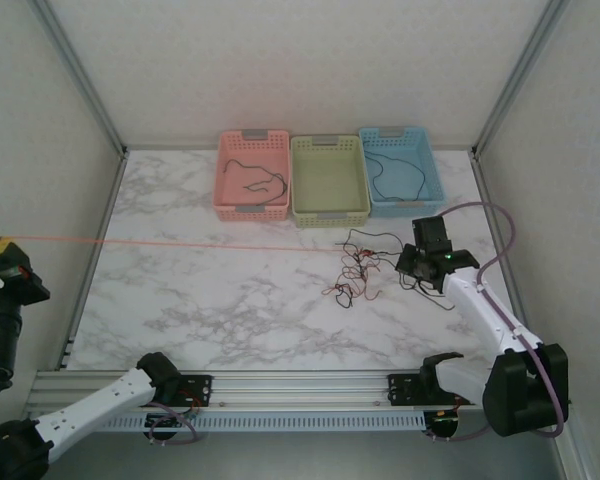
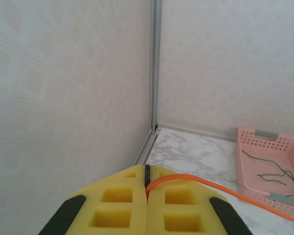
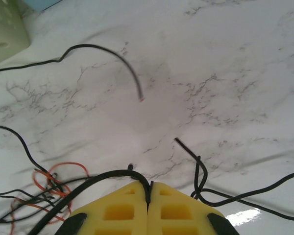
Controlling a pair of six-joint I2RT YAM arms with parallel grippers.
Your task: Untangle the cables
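Left hand point(image 1: 18, 265): you have it at the far left edge of the top view, beyond the left side of the tabletop point(image 1: 200, 310). In its wrist view the yellow pads point(image 2: 117, 200) are pressed together and clenched on the orange cable point(image 1: 180, 244). The cable leaves the seam between the pads and runs off to the right. From above it shows as one straight line across the marble, from the left hand to the tangle point(image 1: 355, 270).

Tangle: black and red-orange strands knotted together. It lies on the tabletop right of centre, in front of the green basket point(image 1: 329, 205).

Right hand point(image 1: 410, 265): it is just beside the tangle, on the tangle's right. In its wrist view the pads are closed flat against each other. A black cable point(image 3: 88, 182) is pinched in the seam and arcs away to the left, toward the red-orange loops point(image 3: 49, 183). More black strands lie loose on the marble to either side. One of them is a curved strand point(image 3: 112, 51) with its free end resting on the tabletop.

Baskets: they stand in a row at the far edge, with the pink basket point(image 1: 225, 175) at left, the green basket in the middle and the blue basket point(image 1: 435, 175) at right. The pink basket holds a dark cable point(image 1: 255, 182). The blue basket holds a black looped cable point(image 1: 395, 180).
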